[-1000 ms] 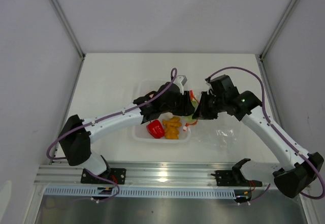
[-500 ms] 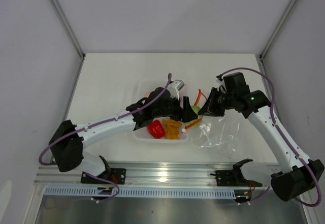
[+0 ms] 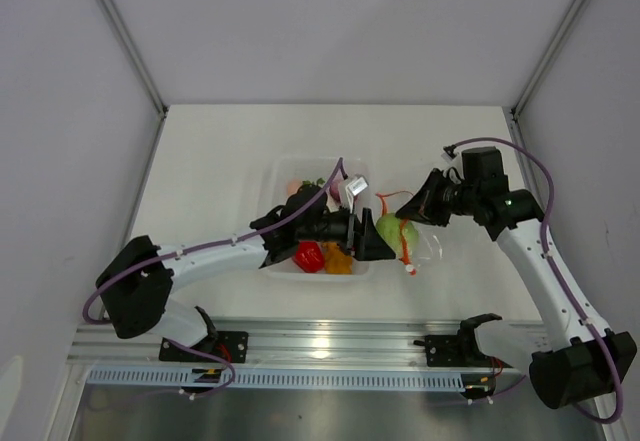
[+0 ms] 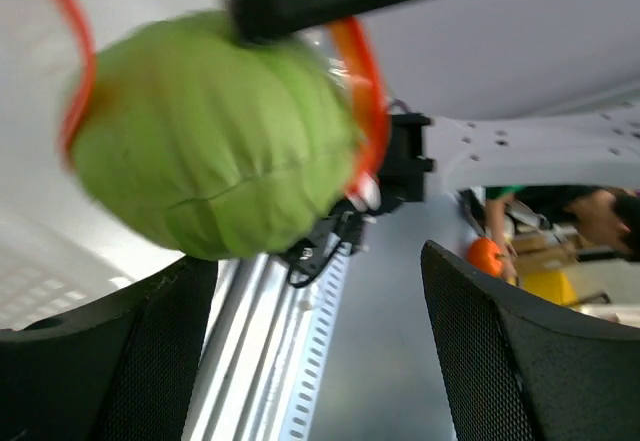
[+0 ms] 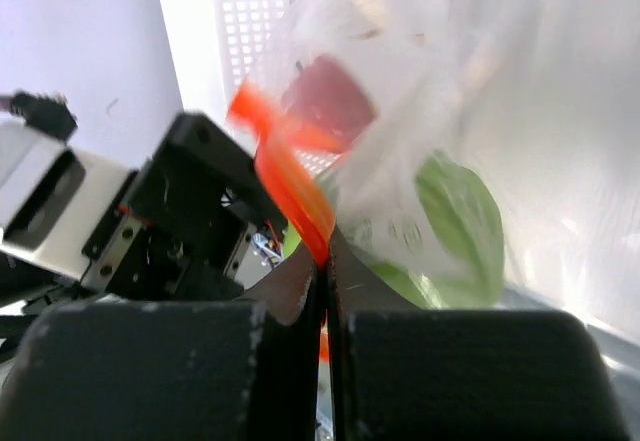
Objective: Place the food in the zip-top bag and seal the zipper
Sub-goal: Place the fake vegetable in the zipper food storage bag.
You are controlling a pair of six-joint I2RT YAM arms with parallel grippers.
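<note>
Two arms meet over a white surface (image 3: 220, 151) closed in by pale grey walls and aluminium posts. A metal rail (image 3: 320, 341) runs on the arm-base side of the clear tray (image 3: 275, 176), which sits mid-surface.

Inside the tray, against its near wall, the red bell pepper (image 3: 308, 255) lies beside the orange-yellow lumpy piece (image 3: 337, 258). A pink round piece (image 3: 296, 187) shows at the tray's far end, and the left arm hides the rest of the contents.

Just right of the tray, the zip-top bag (image 3: 428, 246) hangs lifted off the surface. Its orange-red zipper (image 3: 405, 243) loops around the green cabbage (image 4: 210, 141). From the right wrist the cabbage shows through the clear plastic, so it is inside the bag's mouth.

The right hand (image 5: 325, 261), right of the tray and above the bag, has its fingers pressed together on the zipper strip. The left hand (image 4: 315, 281), over the tray's right edge, is spread wide. Its fingers (image 4: 520, 361) stand clear of the cabbage and nothing is between them.
</note>
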